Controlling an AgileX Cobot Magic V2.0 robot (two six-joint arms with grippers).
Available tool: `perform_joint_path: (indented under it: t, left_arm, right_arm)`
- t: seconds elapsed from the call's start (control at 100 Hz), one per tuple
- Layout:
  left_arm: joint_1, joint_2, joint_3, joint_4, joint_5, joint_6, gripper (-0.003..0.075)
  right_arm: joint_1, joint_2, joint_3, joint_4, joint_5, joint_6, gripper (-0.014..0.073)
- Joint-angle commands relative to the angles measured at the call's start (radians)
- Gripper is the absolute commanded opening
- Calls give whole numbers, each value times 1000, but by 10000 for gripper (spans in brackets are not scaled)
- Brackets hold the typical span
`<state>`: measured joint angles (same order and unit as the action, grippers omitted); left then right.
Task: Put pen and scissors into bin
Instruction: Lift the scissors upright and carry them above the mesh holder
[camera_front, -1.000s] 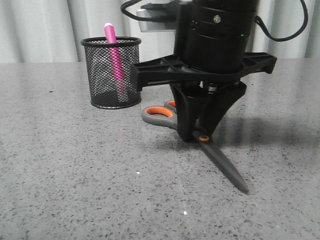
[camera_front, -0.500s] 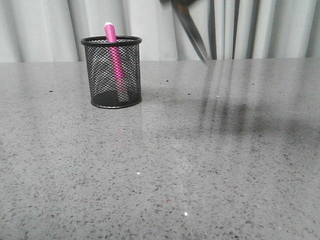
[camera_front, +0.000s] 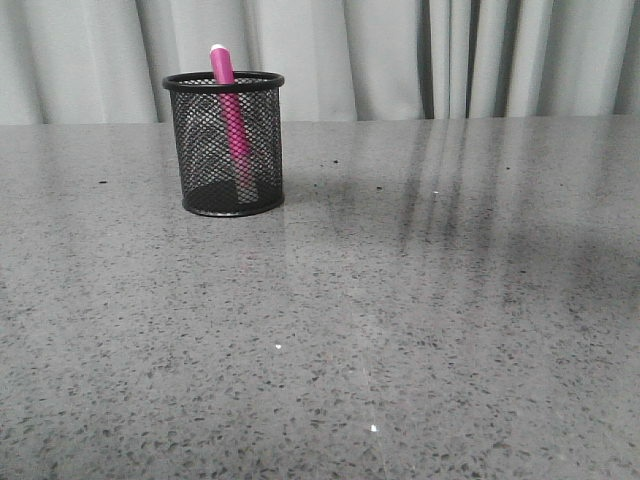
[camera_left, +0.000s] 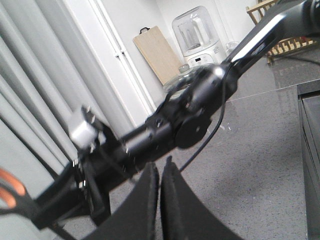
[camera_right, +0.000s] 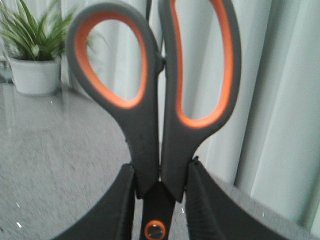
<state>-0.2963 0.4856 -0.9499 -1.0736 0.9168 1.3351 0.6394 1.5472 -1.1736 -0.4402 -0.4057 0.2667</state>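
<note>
The black mesh bin (camera_front: 224, 143) stands on the grey table at the back left, with the pink pen (camera_front: 229, 110) upright inside it. Neither arm shows in the front view. In the right wrist view my right gripper (camera_right: 159, 175) is shut on the scissors (camera_right: 157, 100), clamped at the base of the grey, orange-lined handles just above the orange pivot screw. In the left wrist view my left gripper (camera_left: 160, 170) is shut and empty, high above the table. The right arm (camera_left: 175, 130) crosses that view, with an orange scissors handle (camera_left: 10, 182) at its edge.
The speckled grey table (camera_front: 400, 330) runs to pale curtains at the back. A potted plant (camera_right: 32, 55) stands on the far end of the table in the right wrist view. A cutting board and a blender (camera_left: 197, 35) stand in the room behind in the left wrist view.
My right gripper closed on the scissors on the table, lifted them up and has left the front view with them. The bin and pen have not moved.
</note>
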Motion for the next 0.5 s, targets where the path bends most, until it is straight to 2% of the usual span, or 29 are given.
perform_joint_path:
  t: [0.0, 0.15, 0.49]
  left_arm:
    - [-10, 9, -19, -51, -53, -14, -19]
    - [-10, 9, -19, -51, -36, -14, -19]
    - [-10, 9, 15, -51, -8, -14, -19]
  right_arm:
    - [-33, 25, -21, -1, -155, -9, -54]
    - [-71, 106, -21, 5, -333, -9, -54]
    - [-102, 212, -21, 67, -321, -9, -54]
